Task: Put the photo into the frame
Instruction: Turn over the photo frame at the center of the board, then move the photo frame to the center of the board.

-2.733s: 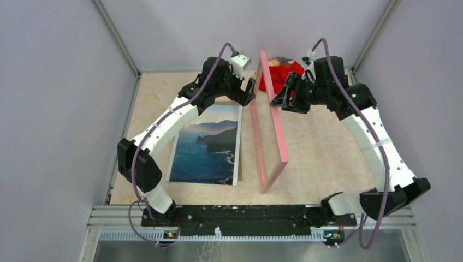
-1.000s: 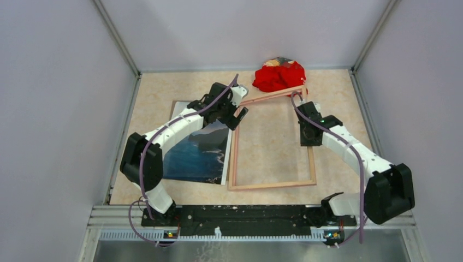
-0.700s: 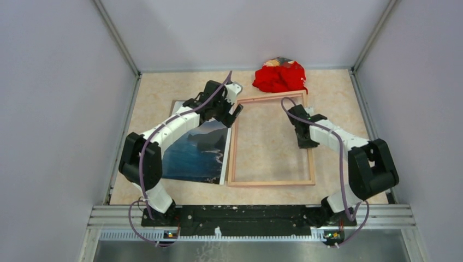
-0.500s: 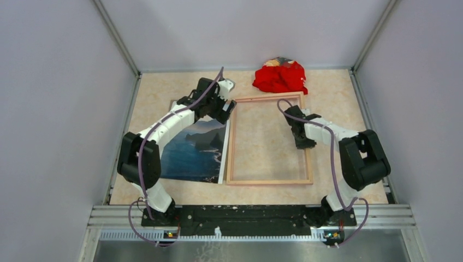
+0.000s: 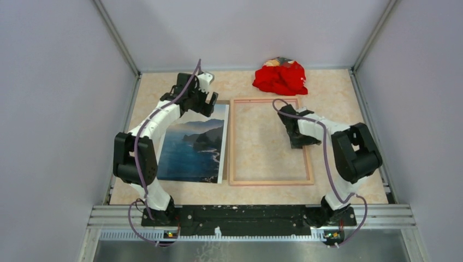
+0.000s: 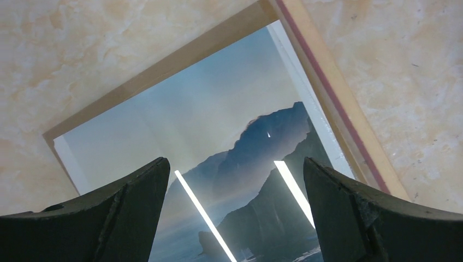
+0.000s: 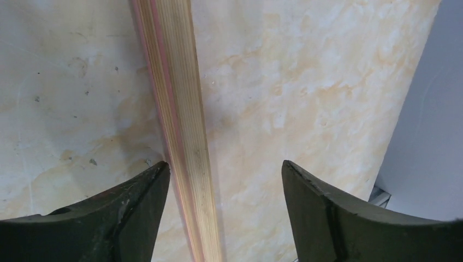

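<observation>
Lying flat at the counter's [image 5: 338,93] left, the photo [image 5: 194,144] rests on a brown board [image 6: 164,68]. It shows blue sea, dark cliffs and pale sky. The left tool [image 5: 208,108] hangs over the photo's far edge, jaws spread wide, holding nothing. Just beside the photo on the right, the frame [image 5: 231,142] lies tan side up, with counter showing through it. The right tool [image 5: 301,142] straddles the frame's right rail, jaws parted, gripping nothing.

Lab robot cell: grey panel walls [image 5: 54,109], alu rail [image 5: 109,214].
</observation>
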Robot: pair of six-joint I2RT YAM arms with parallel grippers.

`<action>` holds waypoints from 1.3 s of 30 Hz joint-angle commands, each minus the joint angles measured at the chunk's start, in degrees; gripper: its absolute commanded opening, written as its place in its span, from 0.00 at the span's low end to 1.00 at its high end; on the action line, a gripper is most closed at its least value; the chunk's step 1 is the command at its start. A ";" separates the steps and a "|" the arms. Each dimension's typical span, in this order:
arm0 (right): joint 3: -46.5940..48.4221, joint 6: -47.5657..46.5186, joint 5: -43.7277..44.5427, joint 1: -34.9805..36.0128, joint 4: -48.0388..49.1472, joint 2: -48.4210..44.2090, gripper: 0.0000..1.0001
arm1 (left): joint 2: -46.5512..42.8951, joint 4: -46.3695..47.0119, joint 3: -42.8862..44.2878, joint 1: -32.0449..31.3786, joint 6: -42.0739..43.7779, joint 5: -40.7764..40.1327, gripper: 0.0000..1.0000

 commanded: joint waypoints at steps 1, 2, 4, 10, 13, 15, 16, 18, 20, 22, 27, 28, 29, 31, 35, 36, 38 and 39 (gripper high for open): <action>1.94 3.73 -2.19 -1.86 -2.32 -6.24 0.79 | 0.04 0.94 0.32 1.80 1.66 1.37 0.98; 2.15 3.76 -3.38 -2.06 -2.24 -7.44 0.82 | 0.30 0.70 0.31 1.85 1.86 1.34 0.98; 3.14 4.26 -5.32 -2.01 -2.36 -9.10 0.84 | 0.84 0.26 0.43 1.86 2.04 1.13 0.98; 9.88 7.49 -14.15 5.22 3.70 -12.01 0.87 | 0.90 -1.84 1.95 4.00 0.95 3.39 0.98; 15.14 8.55 -20.42 10.88 9.34 -7.56 0.82 | 1.53 -3.56 4.05 7.74 0.29 4.26 0.98; 19.51 8.80 -25.39 13.69 12.73 -3.09 0.74 | 2.06 -4.91 4.91 10.53 0.18 5.15 0.98; 21.40 8.97 -27.65 14.83 14.18 -0.41 0.71 | 2.14 -5.64 5.07 12.01 0.30 5.60 0.98; 25.69 9.79 -29.27 16.77 15.50 4.96 0.69 | 1.91 -6.43 4.77 14.91 1.23 6.47 0.98; 30.36 10.43 -29.02 18.63 15.33 10.38 0.69 | 1.25 -6.53 3.84 18.51 2.49 7.19 0.98; 34.86 11.26 -27.46 20.18 13.90 15.51 0.68 | 0.40 -6.48 2.65 21.02 3.86 7.72 0.98; 41.37 15.27 -22.25 21.87 11.19 23.81 0.59 | -0.86 -6.57 0.66 24.38 6.29 7.73 0.98; 41.65 15.66 -21.93 21.96 11.43 24.51 0.58 | -1.12 -6.38 0.47 24.58 6.56 7.67 0.98; 41.76 15.96 -21.40 22.06 11.65 25.13 0.56 | -1.30 -6.25 0.11 24.75 6.78 7.56 0.98; 41.90 16.53 -20.24 22.17 11.46 25.98 0.51 | -1.53 -6.11 -0.23 24.89 6.99 7.45 0.98; 40.52 18.25 -18.69 22.16 10.82 26.49 0.33 | -1.30 -5.74 -0.42 24.89 7.26 7.64 0.98; 39.85 18.87 -18.59 22.14 10.96 26.24 0.30 | -1.17 -5.66 -0.36 24.89 7.14 7.69 0.98; 36.85 21.16 -18.10 22.16 11.51 25.11 0.22 | -0.88 -5.65 -0.07 24.96 7.17 7.92 0.98; 35.27 22.67 -17.87 22.13 12.10 24.29 0.18 | -0.70 -5.69 0.08 24.91 7.09 8.06 0.98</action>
